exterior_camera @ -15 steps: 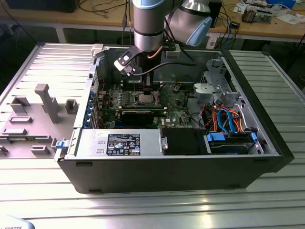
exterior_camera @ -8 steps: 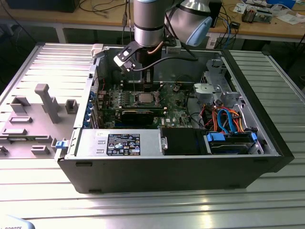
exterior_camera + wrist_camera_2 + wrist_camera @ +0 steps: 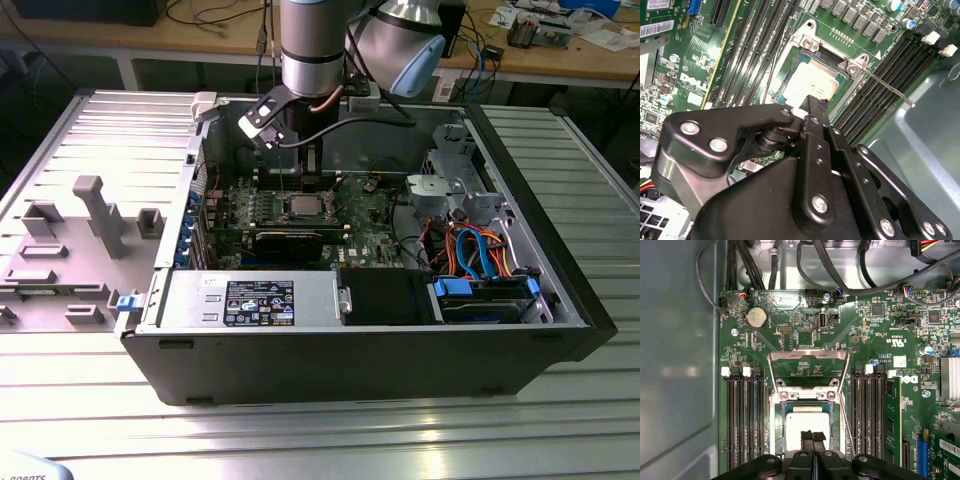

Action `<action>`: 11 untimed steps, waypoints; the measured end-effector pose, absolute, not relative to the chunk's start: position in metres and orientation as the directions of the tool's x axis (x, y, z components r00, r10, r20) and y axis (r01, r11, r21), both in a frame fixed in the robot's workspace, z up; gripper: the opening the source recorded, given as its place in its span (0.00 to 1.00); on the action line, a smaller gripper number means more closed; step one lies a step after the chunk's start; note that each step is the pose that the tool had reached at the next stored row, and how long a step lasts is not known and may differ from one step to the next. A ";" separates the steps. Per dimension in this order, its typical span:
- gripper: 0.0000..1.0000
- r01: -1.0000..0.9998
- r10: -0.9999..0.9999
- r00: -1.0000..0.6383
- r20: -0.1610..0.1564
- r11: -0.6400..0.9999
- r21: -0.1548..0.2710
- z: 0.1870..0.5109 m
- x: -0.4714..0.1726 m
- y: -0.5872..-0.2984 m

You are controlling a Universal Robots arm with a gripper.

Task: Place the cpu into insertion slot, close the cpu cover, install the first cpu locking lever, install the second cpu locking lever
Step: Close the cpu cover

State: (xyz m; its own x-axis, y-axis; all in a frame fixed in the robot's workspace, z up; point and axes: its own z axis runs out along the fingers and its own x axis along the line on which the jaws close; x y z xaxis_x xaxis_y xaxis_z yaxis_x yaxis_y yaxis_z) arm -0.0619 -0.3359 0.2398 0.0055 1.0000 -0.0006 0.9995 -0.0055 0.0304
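The cpu point(image 3: 807, 422) lies flat in the insertion slot point(image 3: 777, 432) amid the green motherboard, its silver top showing in both wrist views point(image 3: 810, 82). The cpu cover point(image 3: 808, 357) is swung open, its frame plate standing back from the hinge beyond the socket. A thin wire locking lever point(image 3: 887, 89) sticks out unlatched beside the socket point(image 3: 846, 425). My gripper point(image 3: 813, 436) hangs just above the chip's near edge, its two fingertips point(image 3: 812, 104) pressed together with nothing between them. In the exterior view the gripper point(image 3: 312, 183) reaches down into the case just behind the cpu point(image 3: 303, 207).
Black memory slots point(image 3: 745, 425) flank the socket on both sides. A long black expansion card point(image 3: 290, 243) lies just in front of the socket. Cables point(image 3: 840, 270) run along the board's far edge. The case wall point(image 3: 680, 365) rises close by, and drive bays with blue and orange cables point(image 3: 480, 260) fill the exterior view's right.
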 end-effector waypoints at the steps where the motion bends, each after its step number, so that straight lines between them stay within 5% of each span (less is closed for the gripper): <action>1: 0.11 1.000 1.000 0.006 -0.001 -0.005 0.030 0.240 -0.062 -0.336; 11: 0.11 1.000 1.000 0.006 -0.001 -0.006 0.030 0.260 -0.062 -0.336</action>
